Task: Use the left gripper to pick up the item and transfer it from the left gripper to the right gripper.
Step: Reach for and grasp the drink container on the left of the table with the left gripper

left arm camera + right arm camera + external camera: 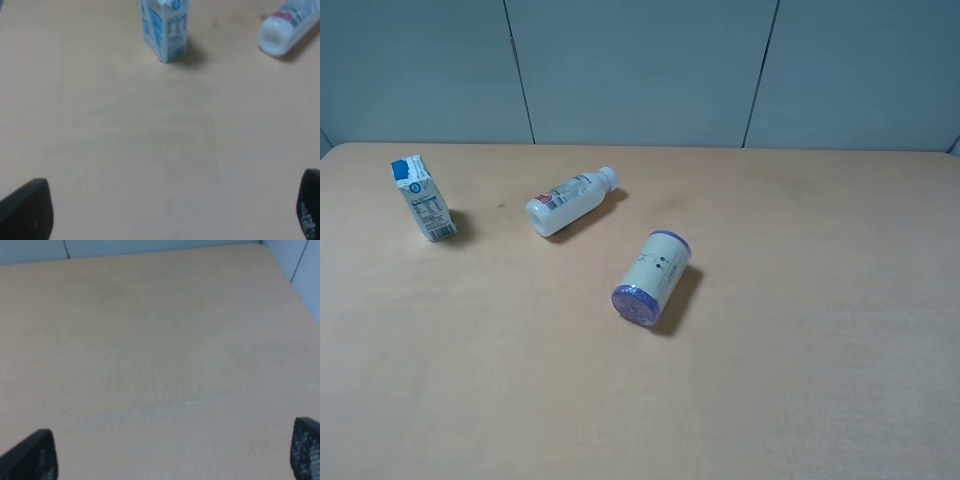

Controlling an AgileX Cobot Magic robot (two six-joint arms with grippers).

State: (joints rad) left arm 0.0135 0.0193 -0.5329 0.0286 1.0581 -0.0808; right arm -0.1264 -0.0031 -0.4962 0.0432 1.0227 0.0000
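The item, a small white carton with a blue top and blue printing (423,198), stands upright at the far left of the table. It also shows in the left wrist view (165,29), well ahead of my left gripper (170,212). That gripper is open, its two black fingertips (27,210) far apart at the picture's corners, with nothing between them. My right gripper (172,452) is open too, over bare table with nothing between its fingertips (32,456). Neither arm shows in the exterior high view.
A white plastic bottle with a white cap (570,201) lies on its side right of the carton, also in the left wrist view (290,27). A white cylinder with purple ends (653,277) lies near the table's middle. A grey panelled wall (640,70) bounds the far edge.
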